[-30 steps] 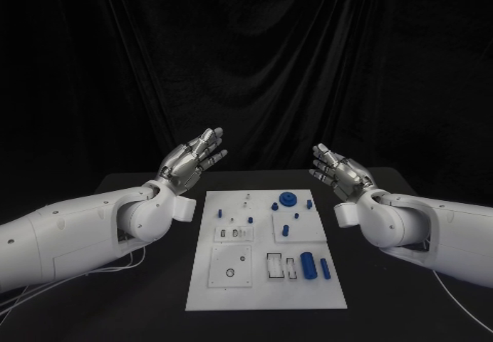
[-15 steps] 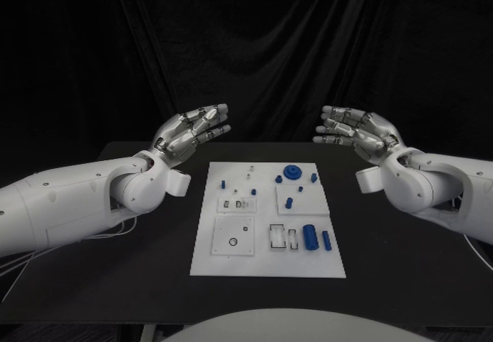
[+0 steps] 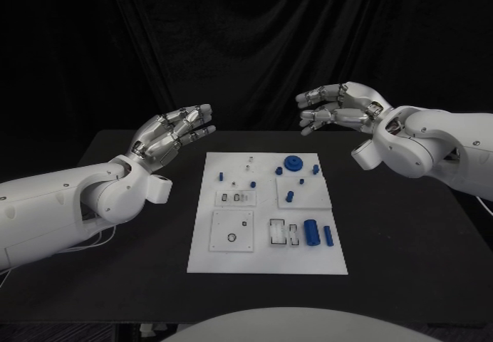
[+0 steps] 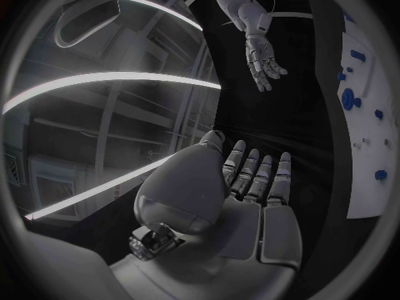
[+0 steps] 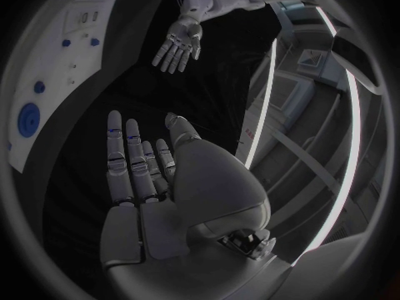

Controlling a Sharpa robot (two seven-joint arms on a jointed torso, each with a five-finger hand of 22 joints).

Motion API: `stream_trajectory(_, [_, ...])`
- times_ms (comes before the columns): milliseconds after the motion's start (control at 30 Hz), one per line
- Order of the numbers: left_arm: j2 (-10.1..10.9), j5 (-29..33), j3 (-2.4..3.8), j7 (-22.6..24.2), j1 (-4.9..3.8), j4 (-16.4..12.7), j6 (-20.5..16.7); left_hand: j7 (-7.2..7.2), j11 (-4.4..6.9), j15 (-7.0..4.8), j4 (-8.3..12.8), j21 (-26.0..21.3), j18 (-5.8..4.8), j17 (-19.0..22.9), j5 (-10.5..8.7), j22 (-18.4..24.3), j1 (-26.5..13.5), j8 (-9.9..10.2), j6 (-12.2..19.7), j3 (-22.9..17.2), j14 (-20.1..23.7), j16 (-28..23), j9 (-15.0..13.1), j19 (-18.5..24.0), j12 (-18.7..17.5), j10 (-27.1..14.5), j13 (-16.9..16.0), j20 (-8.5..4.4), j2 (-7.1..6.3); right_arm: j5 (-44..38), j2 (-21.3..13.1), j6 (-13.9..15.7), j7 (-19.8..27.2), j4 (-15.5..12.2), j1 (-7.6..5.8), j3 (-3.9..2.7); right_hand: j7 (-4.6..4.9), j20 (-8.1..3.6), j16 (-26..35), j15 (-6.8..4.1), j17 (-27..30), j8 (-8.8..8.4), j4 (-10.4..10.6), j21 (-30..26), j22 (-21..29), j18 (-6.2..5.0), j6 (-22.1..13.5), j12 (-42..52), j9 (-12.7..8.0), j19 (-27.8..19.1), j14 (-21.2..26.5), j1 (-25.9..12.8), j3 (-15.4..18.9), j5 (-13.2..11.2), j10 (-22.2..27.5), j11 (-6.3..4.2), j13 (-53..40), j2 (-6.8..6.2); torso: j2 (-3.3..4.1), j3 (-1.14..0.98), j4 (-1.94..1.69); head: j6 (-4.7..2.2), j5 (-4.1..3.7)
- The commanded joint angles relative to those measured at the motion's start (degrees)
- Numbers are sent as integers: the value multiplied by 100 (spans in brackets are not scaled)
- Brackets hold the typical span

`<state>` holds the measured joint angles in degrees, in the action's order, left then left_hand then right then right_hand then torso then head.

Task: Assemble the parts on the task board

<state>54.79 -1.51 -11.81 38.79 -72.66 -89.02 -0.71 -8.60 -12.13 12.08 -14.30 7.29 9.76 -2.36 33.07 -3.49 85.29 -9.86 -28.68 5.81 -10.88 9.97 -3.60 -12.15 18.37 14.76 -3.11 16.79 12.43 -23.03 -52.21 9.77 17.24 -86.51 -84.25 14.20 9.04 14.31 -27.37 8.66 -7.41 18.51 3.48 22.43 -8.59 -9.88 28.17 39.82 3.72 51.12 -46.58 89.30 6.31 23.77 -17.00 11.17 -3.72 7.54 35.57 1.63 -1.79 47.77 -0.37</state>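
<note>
Black table (image 3: 411,235); black curtain (image 3: 246,57) behind it.

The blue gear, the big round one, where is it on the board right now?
In the head view the blue gear sits at the task board's far edge, right of centre, below the raised right hand.

Black counter (image 3: 411,235), matte, dark drape behind far edge. White task board (image 3: 267,265) lies flat at counter middle, long side running away from robot. Small blue parts (image 3: 310,231) sit on board: round disc at far end, short pegs mid-board, cylinders near right front. Counter surface dark on both sides of board.
</note>
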Motion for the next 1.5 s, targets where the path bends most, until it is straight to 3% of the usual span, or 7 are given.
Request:
stream_trajectory(33, [84,-62,16,1287,-32,-142,-49,10,-46,43,33,25,-136,0,43,-5,7,-12,1,-53,0,30,1,-38,-12,-49,4,4,-64,-2241,56,-298,-1100,-31,-114,1,-25,-191,-86,-190,-79,11,55,216,-113,-58,311,6,12,483,-618,-18,38,-196,-417,-52,12,-105,188,38,-30,-78,-34])
stream_trajectory(167, [142,-62,28,1296,-106,-234,-46,10,-43,62,64,35,-159,-5,71,-6,17,-19,-9,-98,-26,56,0,-60,-5,-63,4,4,-69,-3482,174,-366,-1540,-31,-225,0,-154,-423,-230,-430,-219,-88,98,560,-322,-54,668,-169,33,1011,-1365,6,-56,-784,-962,-214,11,-202,253,73,-54,-84,-46])
stream_trajectory(500, [231,-62,33,1311,-261,-399,-35,-7,-92,107,117,63,-215,-20,110,-11,12,-49,-65,-193,-109,136,-8,-118,57,-33,-5,5,-88,-5614,372,-201,-1943,-75,-281,1,-322,-874,-1657,-897,-1093,-436,292,2081,-1472,-32,1338,-861,95,1968,-2752,-54,-419,-825,-2199,-508,10,-513,529,178,-130,-223,-206])
stream_trajectory(633, [248,-34,30,1317,-272,-396,-8,-10,-95,113,122,57,-222,-19,116,-7,11,-49,-63,-208,-108,136,-7,-109,61,-34,-5,5,-84,-6254,417,31,-1990,-70,-231,1,-306,-949,-4669,-951,-4909,-606,469,5413,-5837,580,1563,-1329,117,3232,-3923,-69,-732,-696,-2888,-567,25,-674,628,192,-182,-285,-254])
stream_trajectory(700, [257,10,29,1318,-274,-400,2,-12,-97,117,127,57,-228,-19,121,-7,12,-52,-70,-220,-110,140,-8,-111,65,-33,-5,5,-82,-6471,426,85,-2012,-69,-210,1,-302,-873,-5061,-910,-5443,-727,587,5698,-6142,590,1681,-1718,124,3169,-3920,-96,-955,-705,-3204,-548,14,-845,667,196,-194,-322,-268])
stream_trajectory(967, [284,98,23,1312,-276,-403,34,-17,-109,129,141,44,-244,-21,134,1,10,-56,-75,-251,-121,154,-9,-92,80,-30,-7,3,-82,-6994,457,185,-2093,-63,-109,1,-345,-887,-5089,-931,-5469,-825,616,5760,-6207,579,1712,-1960,125,3088,-3885,-86,-1101,-784,-3305,-556,6,-1000,817,258,-234,-433,-340])
stream_trajectory(1500, [252,118,-1,1269,-275,-372,151,-34,-135,148,165,44,-271,-22,149,5,7,-53,-59,-322,-128,171,-6,-97,94,-33,-7,2,-70,-7388,418,576,-2176,23,139,0,-208,-899,-5088,-941,-5467,-930,681,5803,-6273,579,1760,-2147,131,3037,-3871,-202,-1148,-960,-3407,-568,-7,-1194,911,251,-259,-494,-405])
